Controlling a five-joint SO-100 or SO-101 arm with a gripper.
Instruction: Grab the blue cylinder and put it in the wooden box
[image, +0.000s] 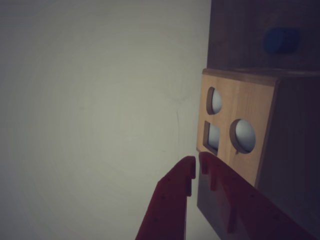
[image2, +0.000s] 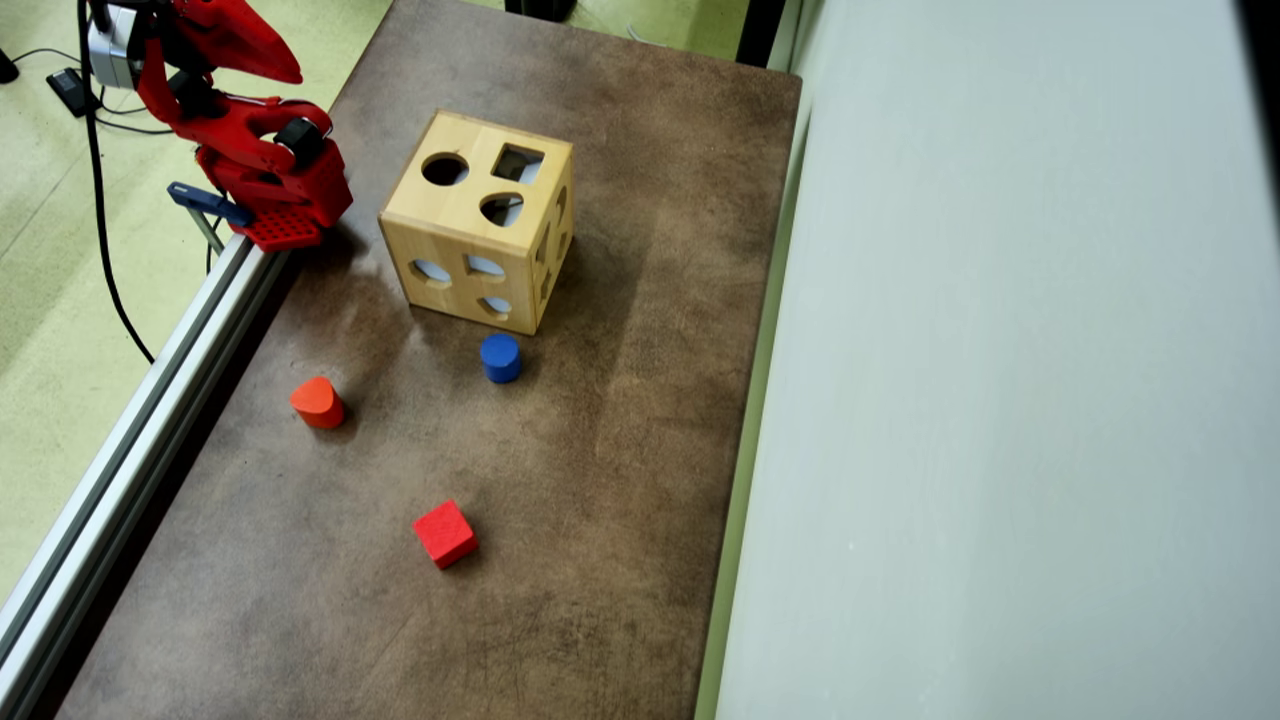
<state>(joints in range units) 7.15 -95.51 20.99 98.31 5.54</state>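
The blue cylinder (image2: 500, 357) stands upright on the brown table, just in front of the wooden box (image2: 480, 225). In the wrist view it is a blurred blue spot (image: 281, 40) beyond the box (image: 240, 127), whose face shows round and square holes. My red gripper (image: 197, 163) is shut and empty, with its tips close together in front of the box. In the overhead view the gripper (image2: 290, 72) is folded back over the arm's base at the table's top left corner, far from the cylinder.
A red rounded block (image2: 318, 402) and a red cube (image2: 445, 534) lie on the table (image2: 620, 420) nearer the front. A metal rail (image2: 150, 400) runs along the left edge. A pale wall (image2: 1000, 360) borders the right side.
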